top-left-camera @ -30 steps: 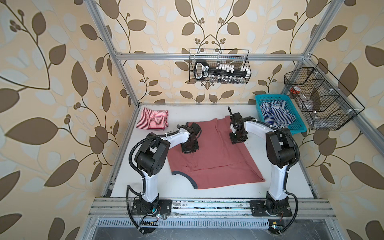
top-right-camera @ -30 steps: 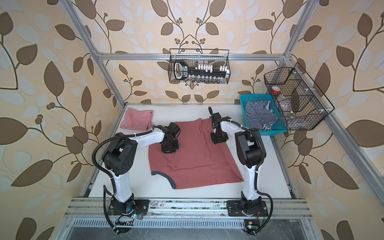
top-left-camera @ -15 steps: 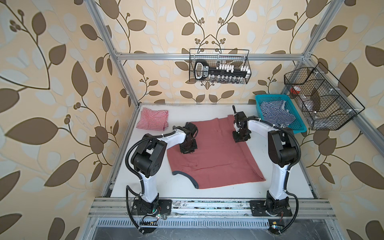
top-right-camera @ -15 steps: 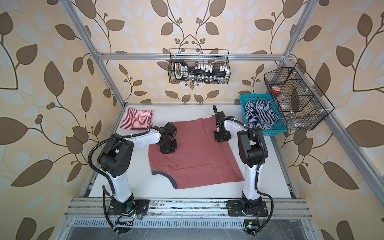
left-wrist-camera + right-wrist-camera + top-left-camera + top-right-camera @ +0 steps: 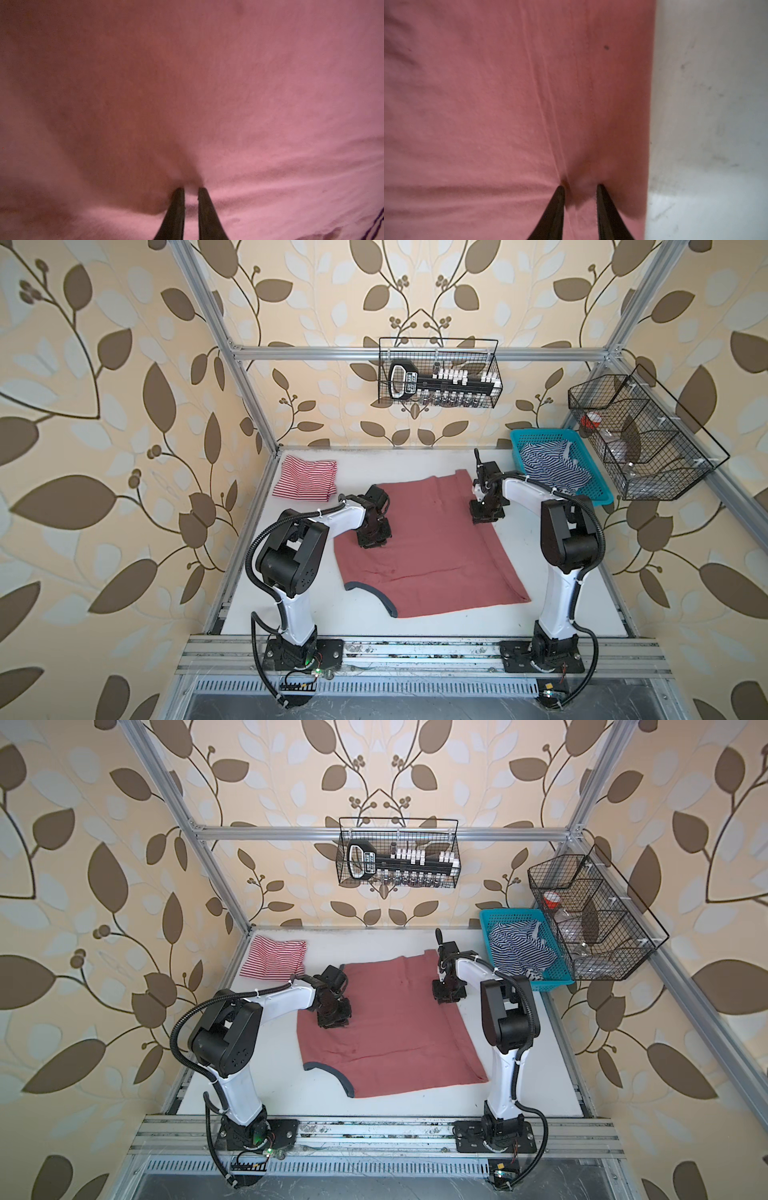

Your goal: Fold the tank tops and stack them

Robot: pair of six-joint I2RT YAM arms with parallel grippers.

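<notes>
The dusty red tank top (image 5: 428, 556) lies spread flat mid-table in both top views, its navy trim (image 5: 376, 593) at the near left. My left gripper (image 5: 374, 545) presses on its left part; in the left wrist view the left gripper (image 5: 191, 189) is shut on a small pinch of the red cloth (image 5: 249, 104). My right gripper (image 5: 484, 520) stands near the cloth's far right edge; in the right wrist view the right gripper (image 5: 580, 187) has its tips dug into the cloth with a pucker gathered between them. The red-and-white striped tank top (image 5: 305, 479) lies folded at the far left.
A teal basket (image 5: 600, 493) holding a navy-striped cloth (image 5: 552, 468) sits at the far right. A wire basket (image 5: 648, 439) hangs on the right wall and another wire basket (image 5: 436, 377) on the back wall. Bare white table (image 5: 706, 124) borders the cloth's right edge.
The right gripper shifted a little right near the cloth's right edge, and its jaws narrowed onto the fabric. The left gripper crept slightly left, still holding the cloth.
</notes>
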